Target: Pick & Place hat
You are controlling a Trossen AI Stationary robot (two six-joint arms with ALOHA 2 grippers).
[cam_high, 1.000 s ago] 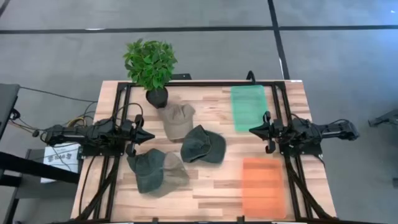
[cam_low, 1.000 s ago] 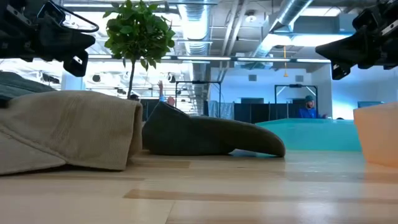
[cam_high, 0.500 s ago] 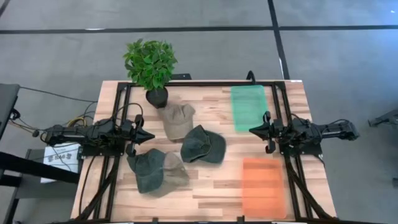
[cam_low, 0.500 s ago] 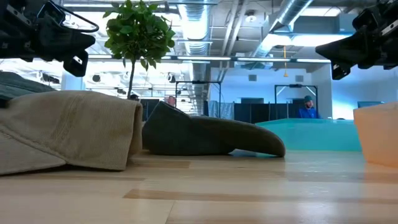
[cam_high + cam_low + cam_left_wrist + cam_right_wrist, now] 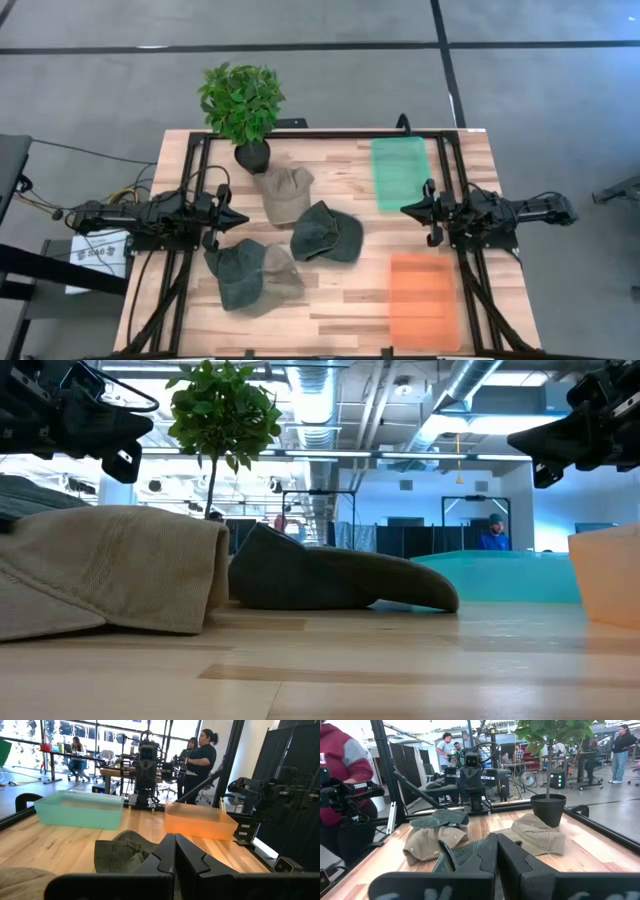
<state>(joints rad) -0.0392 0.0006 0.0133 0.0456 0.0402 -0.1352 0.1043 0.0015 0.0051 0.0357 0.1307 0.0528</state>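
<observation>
Several caps lie on the wooden table. A tan cap [image 5: 283, 193] lies next to the plant pot, and a dark green cap [image 5: 327, 232] lies at the table's middle. Another dark green cap [image 5: 236, 273] overlaps a second tan cap [image 5: 281, 276] toward the near left. My left gripper [image 5: 241, 217] hovers shut above the table's left side, pointing right at the caps [image 5: 125, 855]. My right gripper [image 5: 407, 210] hovers shut on the right side, pointing left between the two trays. Neither touches anything.
A potted plant [image 5: 243, 105] stands at the far left of the table. A green tray [image 5: 399, 172] lies at the far right and an orange tray [image 5: 423, 300] at the near right. Black frame rails run along both sides. People stand in the room beyond.
</observation>
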